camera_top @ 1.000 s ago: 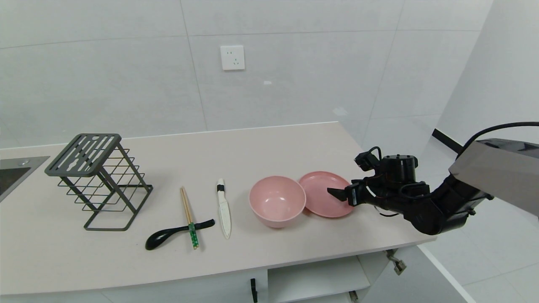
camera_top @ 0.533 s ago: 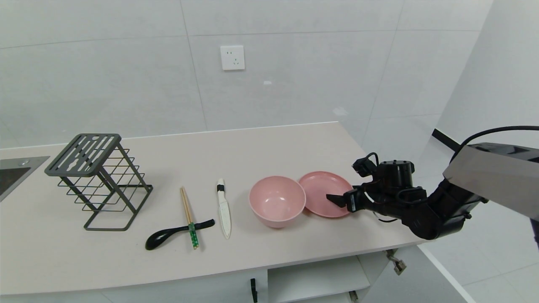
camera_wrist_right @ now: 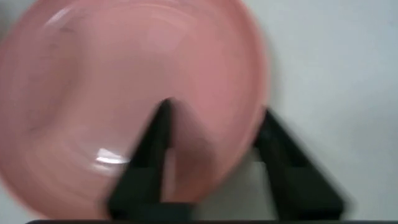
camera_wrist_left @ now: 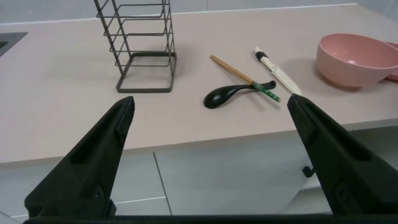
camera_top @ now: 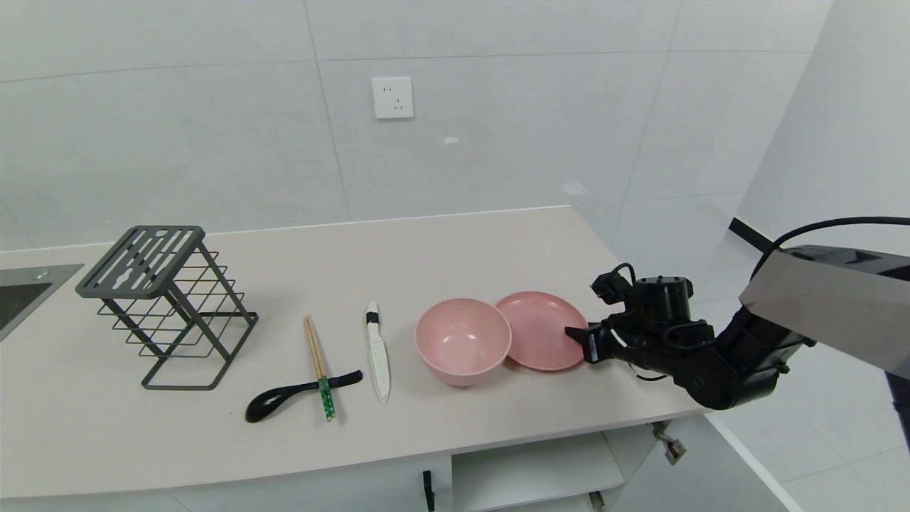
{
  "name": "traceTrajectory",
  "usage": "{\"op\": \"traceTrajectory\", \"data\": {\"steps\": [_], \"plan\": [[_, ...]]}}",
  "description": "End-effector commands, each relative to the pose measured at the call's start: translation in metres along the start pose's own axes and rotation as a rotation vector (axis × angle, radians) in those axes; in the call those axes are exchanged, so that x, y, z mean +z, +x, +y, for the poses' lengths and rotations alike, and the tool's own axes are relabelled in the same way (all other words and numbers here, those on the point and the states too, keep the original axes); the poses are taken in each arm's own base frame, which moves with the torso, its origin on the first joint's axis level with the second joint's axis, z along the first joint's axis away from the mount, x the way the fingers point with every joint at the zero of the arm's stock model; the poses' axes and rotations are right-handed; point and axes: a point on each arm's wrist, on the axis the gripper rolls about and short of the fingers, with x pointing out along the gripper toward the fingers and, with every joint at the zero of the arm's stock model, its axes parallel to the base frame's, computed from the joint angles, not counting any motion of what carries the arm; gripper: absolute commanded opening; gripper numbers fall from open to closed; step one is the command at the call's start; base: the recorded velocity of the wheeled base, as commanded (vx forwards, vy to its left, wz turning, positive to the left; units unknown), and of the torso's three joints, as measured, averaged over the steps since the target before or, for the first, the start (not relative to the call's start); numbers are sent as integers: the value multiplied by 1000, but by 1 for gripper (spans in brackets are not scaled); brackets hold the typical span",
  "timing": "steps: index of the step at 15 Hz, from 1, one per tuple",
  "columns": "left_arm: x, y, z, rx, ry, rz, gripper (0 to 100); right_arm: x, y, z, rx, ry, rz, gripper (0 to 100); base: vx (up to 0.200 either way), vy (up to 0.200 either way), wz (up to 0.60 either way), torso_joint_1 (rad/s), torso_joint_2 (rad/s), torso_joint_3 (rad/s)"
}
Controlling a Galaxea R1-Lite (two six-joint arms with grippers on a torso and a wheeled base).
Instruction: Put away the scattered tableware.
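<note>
A pink plate [camera_top: 537, 338] lies on the counter with a pink bowl [camera_top: 462, 341] touching its left side. My right gripper [camera_top: 577, 334] is closing at the plate's right rim. In the right wrist view one finger lies over the plate [camera_wrist_right: 112, 93] and the other outside its rim. Left of the bowl lie a white knife [camera_top: 377, 352], chopsticks [camera_top: 318, 366] and a black spoon [camera_top: 284, 395]. My left gripper [camera_wrist_left: 211, 162] stands open, raised in front of the counter, facing the spoon [camera_wrist_left: 233, 93] and the bowl [camera_wrist_left: 354, 59].
A dark wire rack [camera_top: 167, 299] stands at the counter's left, with a sink [camera_top: 21, 291] beyond it. The counter's right edge runs just behind my right gripper. An open shelf [camera_top: 533, 469] sits below the counter front.
My right gripper dropped and pressed in at the plate's right rim. The plate and the bowl have slid slightly to the left.
</note>
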Motion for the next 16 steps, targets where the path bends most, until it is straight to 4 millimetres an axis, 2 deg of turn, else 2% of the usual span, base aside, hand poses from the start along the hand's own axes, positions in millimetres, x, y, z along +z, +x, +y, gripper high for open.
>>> {"op": "traceTrajectory", "data": {"steps": [1,5,9,12,15,16], "plan": [[0,0,0,0,0,1,100,-3,1,-4,-10,6,11,0,0,0,0,0,0,0],[0,0,0,2,-12,1,100,2,-2,-6,-19,3,-10,0,0,0,0,0,0,0],[0,0,0,0,-9,1,100,34,-31,-8,-39,-19,-116,0,0,0,0,0,0,0],[1,0,-1,-43,29,-6,100,27,-57,-2,-58,-44,-192,0,0,0,0,0,0,0],[22,-2,-1,-52,88,-220,100,21,-81,3,-60,-42,-229,0,0,0,0,0,0,0],[23,-2,-1,-49,85,-224,100,21,-87,5,-59,-44,-235,0,0,0,0,0,0,0]]}}
